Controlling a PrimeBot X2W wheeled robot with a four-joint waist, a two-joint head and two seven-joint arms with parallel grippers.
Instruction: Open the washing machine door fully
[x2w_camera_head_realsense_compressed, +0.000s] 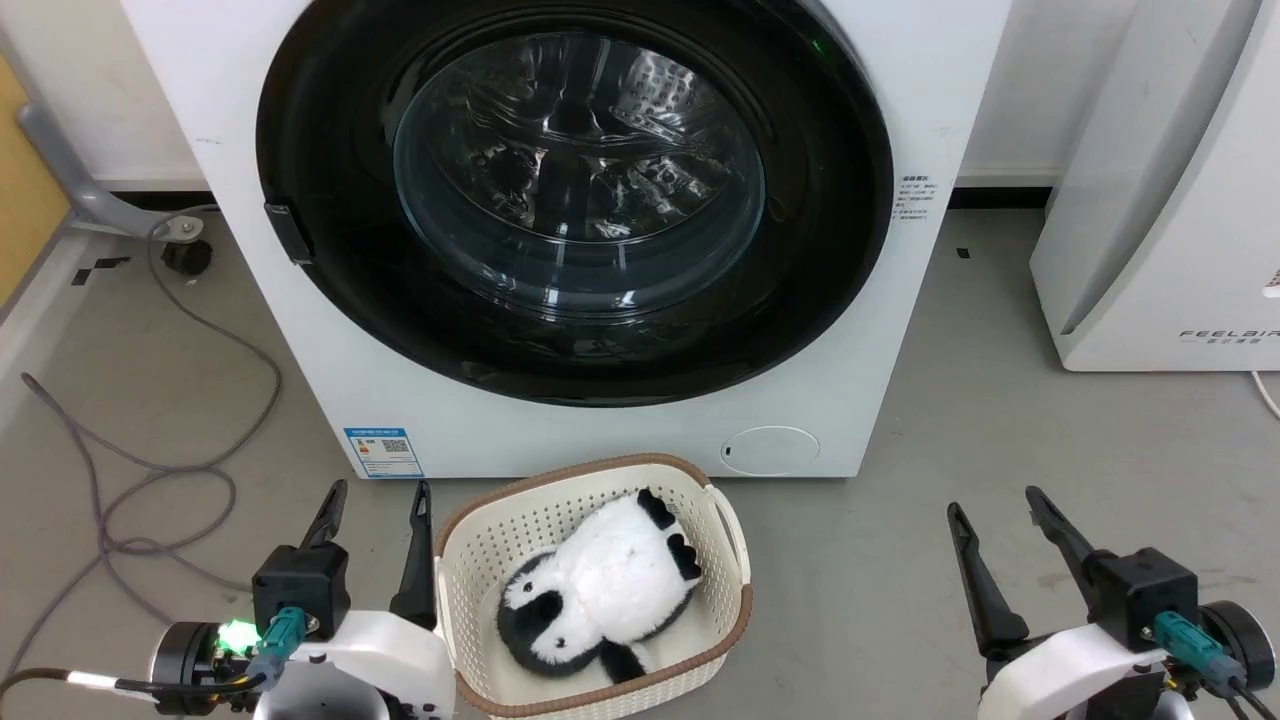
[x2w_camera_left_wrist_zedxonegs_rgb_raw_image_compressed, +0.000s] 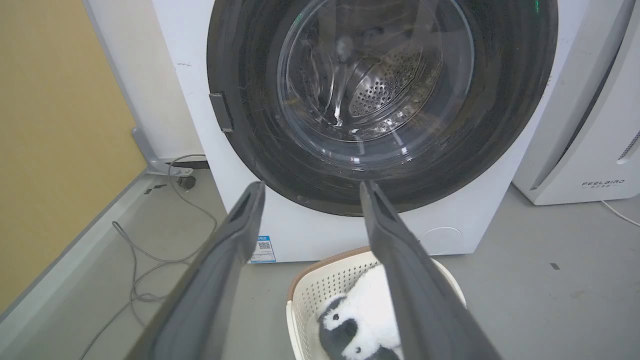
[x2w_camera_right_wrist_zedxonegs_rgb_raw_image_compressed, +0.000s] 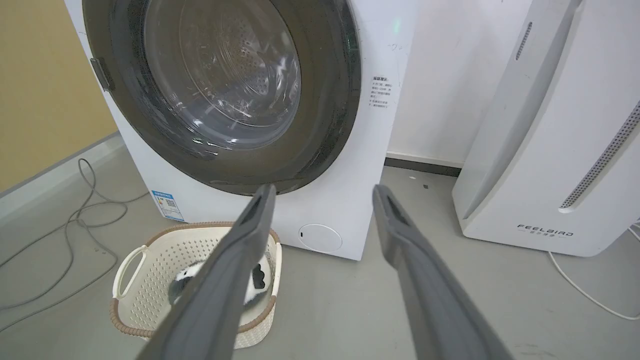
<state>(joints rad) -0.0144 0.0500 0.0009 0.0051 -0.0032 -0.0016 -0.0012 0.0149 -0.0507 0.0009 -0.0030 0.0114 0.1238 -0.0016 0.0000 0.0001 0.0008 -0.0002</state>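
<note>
— One door to place: where is it sitting?
— The washing machine door (x2w_camera_head_realsense_compressed: 575, 200) is lying shut, flush against the front of the washing machine (x2w_camera_head_realsense_compressed: 600, 440), at the far middle of the scene. Its glass bowl (x2w_camera_head_realsense_compressed: 580, 170) is showing the steel drum (x2w_camera_left_wrist_zedxonegs_rgb_raw_image_compressed: 380, 90) behind it.
— Is anything sitting on its edge?
— A small dark tab (x2w_camera_head_realsense_compressed: 287, 232) is sticking out at its left rim. Lower on the white front, a blue label (x2w_camera_head_realsense_compressed: 383, 452) is showing at the left and a round cap (x2w_camera_head_realsense_compressed: 770, 450) at the right.
— And the claws?
— Both are hanging near, well apart from the door. The left gripper (x2w_camera_head_realsense_compressed: 381, 490) is holding its fingers (x2w_camera_head_realsense_compressed: 418, 560) spread, grasping nothing. The right gripper (x2w_camera_head_realsense_compressed: 994, 500) is doing the same at the near right.
— What is lying between them?
— A cream basket (x2w_camera_head_realsense_compressed: 560, 475) is standing on the floor (x2w_camera_head_realsense_compressed: 900, 560) just in front of the machine, just beside the left gripper, with a black-and-white plush toy (x2w_camera_head_realsense_compressed: 600, 590) lying inside. A grey cable (x2w_camera_head_realsense_compressed: 150, 470) is trailing at the left, and a white appliance (x2w_camera_head_realsense_compressed: 1170, 200) is standing at the far right.
</note>
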